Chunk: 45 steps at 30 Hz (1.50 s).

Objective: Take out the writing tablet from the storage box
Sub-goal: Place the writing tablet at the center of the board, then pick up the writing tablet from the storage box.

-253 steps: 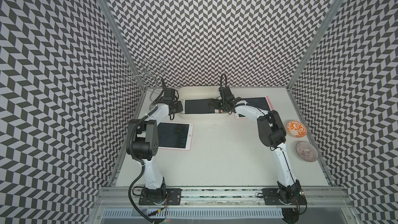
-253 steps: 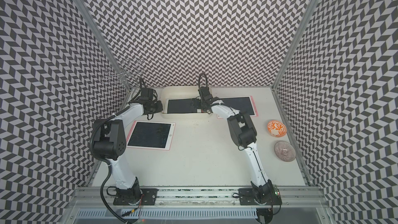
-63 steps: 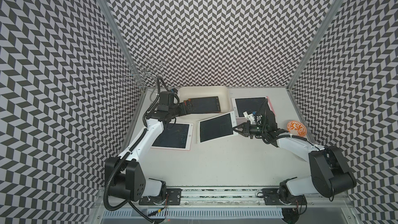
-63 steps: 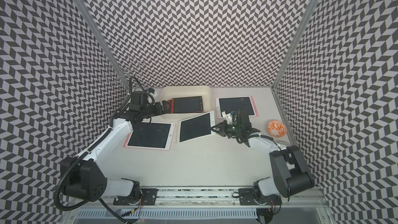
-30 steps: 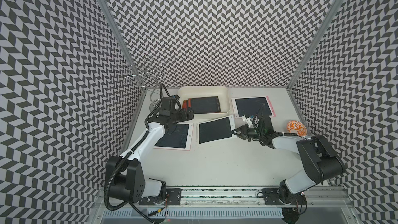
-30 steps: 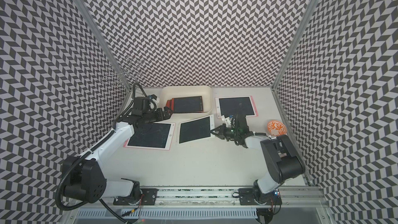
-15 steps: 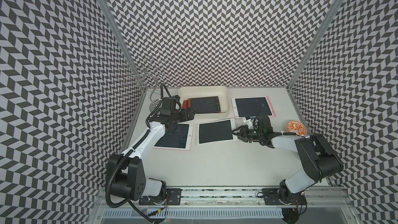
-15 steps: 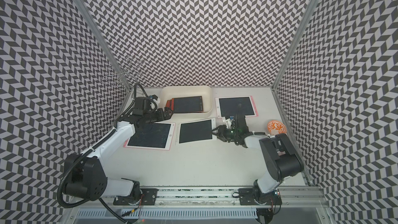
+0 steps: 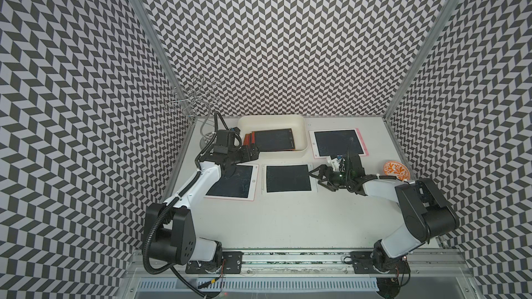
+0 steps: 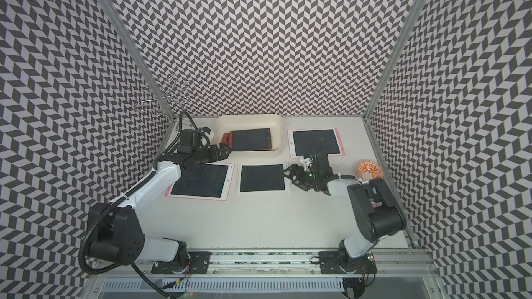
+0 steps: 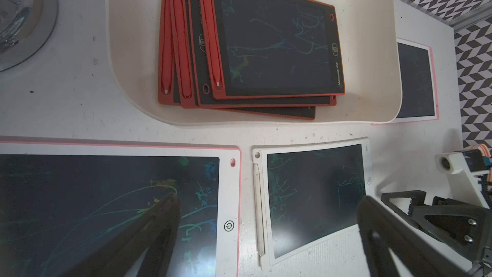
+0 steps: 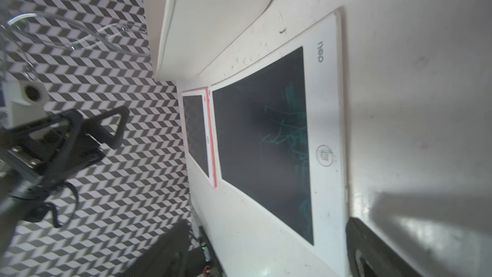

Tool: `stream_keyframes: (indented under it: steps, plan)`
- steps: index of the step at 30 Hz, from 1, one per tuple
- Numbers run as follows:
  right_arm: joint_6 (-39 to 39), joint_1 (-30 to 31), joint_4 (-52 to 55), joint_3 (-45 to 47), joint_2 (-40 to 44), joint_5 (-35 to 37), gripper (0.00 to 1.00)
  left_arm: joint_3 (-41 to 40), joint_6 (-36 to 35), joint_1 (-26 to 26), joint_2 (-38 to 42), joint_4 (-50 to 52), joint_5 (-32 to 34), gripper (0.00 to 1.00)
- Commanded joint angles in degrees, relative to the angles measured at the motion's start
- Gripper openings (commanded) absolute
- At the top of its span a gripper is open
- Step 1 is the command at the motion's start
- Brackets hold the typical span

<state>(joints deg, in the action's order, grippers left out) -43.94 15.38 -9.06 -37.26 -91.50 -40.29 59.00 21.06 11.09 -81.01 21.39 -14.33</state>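
Now flat on the table just in front of the storage box, the white writing tablet lies between a pink-rimmed tablet and the right gripper. Red tablets are stacked inside the box, and another pink-rimmed tablet lies beside it. The white tablet's long axis appears to run along the box's front wall, button edge toward the right gripper. That gripper's fingers are spread and grip nothing, the tablet's edge just off their tips. The left gripper gapes empty at the box's near corner.
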Motion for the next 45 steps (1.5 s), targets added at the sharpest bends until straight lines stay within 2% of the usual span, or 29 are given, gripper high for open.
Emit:
stream_keyframes:
  steps: [1, 7, 14, 21, 28, 36, 45]
  plan:
    - [1.4, -0.3, 2.6, -2.3, 3.8, 6.3, 1.00, 1.0, -0.7, -0.7, -0.3, -1.2, -0.6, 0.99]
    - [7.3, -0.2, 14.5, -9.7, 6.8, 17.6, 0.99, 3.4, -0.7, -1.2, -0.8, -1.0, -0.5, 0.99]
    - [14.5, 0.8, 23.9, -25.1, 2.8, 26.5, 1.00, 7.9, -1.1, 0.5, -2.3, -2.7, 0.4, 0.99]
    - [19.1, 3.1, 26.9, -42.8, -7.9, 35.1, 0.91, 12.3, 3.5, 1.8, -7.5, -4.9, 3.0, 0.99]
    - [20.9, 6.7, 28.2, -55.5, -19.9, 42.7, 0.84, 15.8, 3.2, 3.7, -13.8, -7.3, 6.2, 0.99]
    - [21.5, 8.8, 30.6, -64.0, -30.7, 48.0, 0.79, 18.1, 1.8, 4.8, -19.5, -7.7, 8.9, 0.99]
    - [21.0, 9.8, 30.9, -66.8, -36.3, 49.2, 0.70, 19.9, 1.7, 4.8, -24.4, -7.5, 9.9, 0.99]
